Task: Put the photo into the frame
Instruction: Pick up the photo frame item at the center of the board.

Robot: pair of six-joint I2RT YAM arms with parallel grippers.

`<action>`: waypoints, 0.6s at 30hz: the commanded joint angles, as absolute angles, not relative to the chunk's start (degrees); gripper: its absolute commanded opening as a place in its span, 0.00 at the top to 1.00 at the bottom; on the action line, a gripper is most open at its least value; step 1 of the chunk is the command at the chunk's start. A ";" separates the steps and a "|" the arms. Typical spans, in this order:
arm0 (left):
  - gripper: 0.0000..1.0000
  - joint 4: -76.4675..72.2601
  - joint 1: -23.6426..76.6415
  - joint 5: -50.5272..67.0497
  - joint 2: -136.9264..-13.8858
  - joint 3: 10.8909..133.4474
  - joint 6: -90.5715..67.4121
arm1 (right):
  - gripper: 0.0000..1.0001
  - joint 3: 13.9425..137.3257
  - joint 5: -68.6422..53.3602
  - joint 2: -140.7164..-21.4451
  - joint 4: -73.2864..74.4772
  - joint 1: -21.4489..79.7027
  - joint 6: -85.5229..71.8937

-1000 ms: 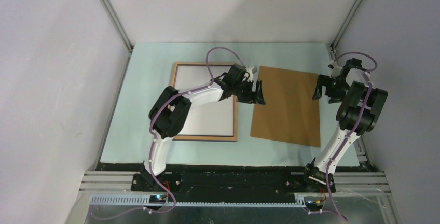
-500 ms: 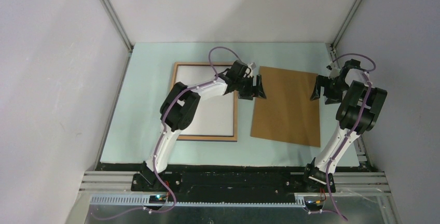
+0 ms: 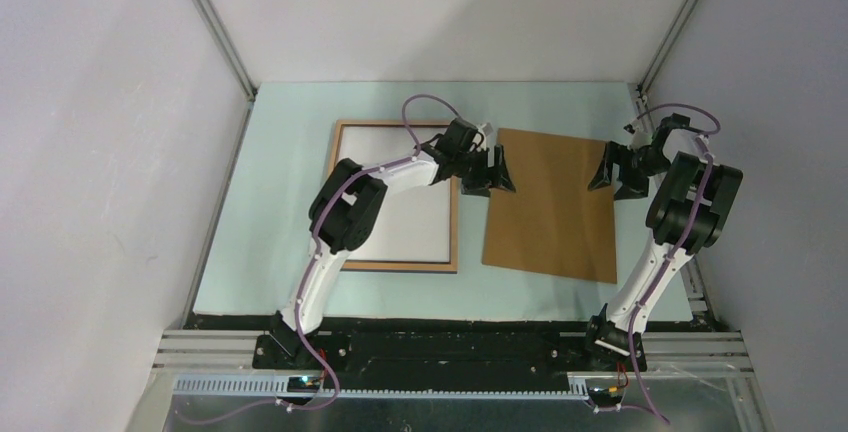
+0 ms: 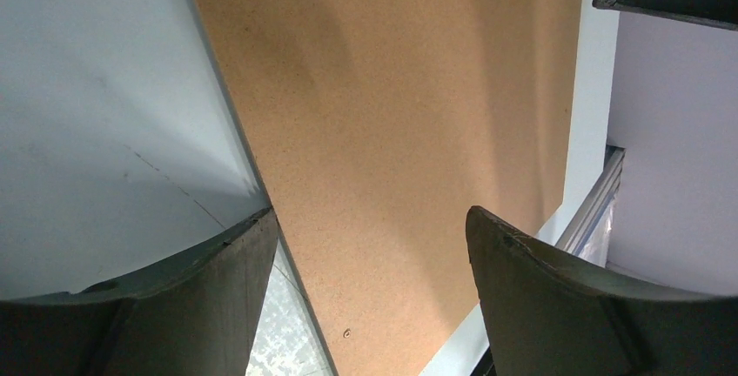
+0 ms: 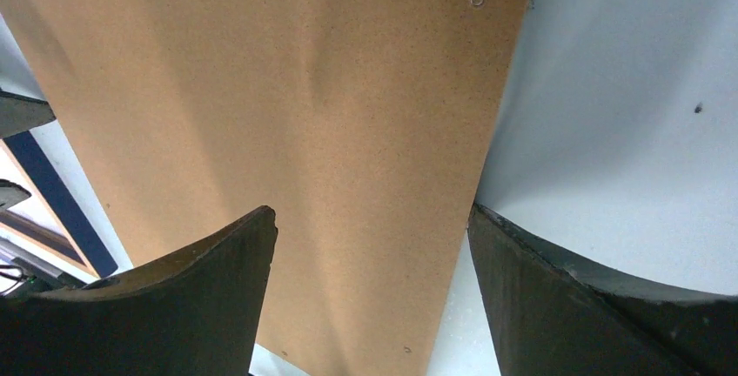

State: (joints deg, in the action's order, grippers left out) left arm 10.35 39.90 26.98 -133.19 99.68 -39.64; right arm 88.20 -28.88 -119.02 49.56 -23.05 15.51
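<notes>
left pincer [image 3: 488,174] hangs with its jaws apart over the upper left edge of the brown board [image 3: 552,217], and the right pincer [image 3: 615,178], jaws likewise apart, hangs over the upper right edge; in each wrist view the board's edge runs between the two fingers, and neither pair is closed on it. the board lies flat at centre right of the overhead picture, its long axis running top to bottom with a slight tilt, so the pincers face each other across its short width. the frame [image 3: 420,266] lies flat just left of the board, wooden back up, long axis much the same way, a narrow strip of table [image 3: 280,202] between them; the left pincer is nearer to it. a pale sheet fills the frame, most likely the photo [image 3: 425,227] face down, though no print shows. the coming move probably means lifting the board by both edges and carrying it left over the frame. the table is flat and pale green, boxed in by plain walls [image 3: 120,152] left, right and behind
</notes>
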 commanded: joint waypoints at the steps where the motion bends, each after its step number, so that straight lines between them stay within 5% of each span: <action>1: 0.14 12.42 40.87 27.84 -131.61 96.73 -40.97 | 0.16 89.59 -36.85 -120.70 54.32 -21.60 14.92; 18: 0.14 12.48 40.56 27.37 -127.38 93.88 -37.61 | 0.19 89.54 -50.88 -111.94 60.20 -18.98 12.76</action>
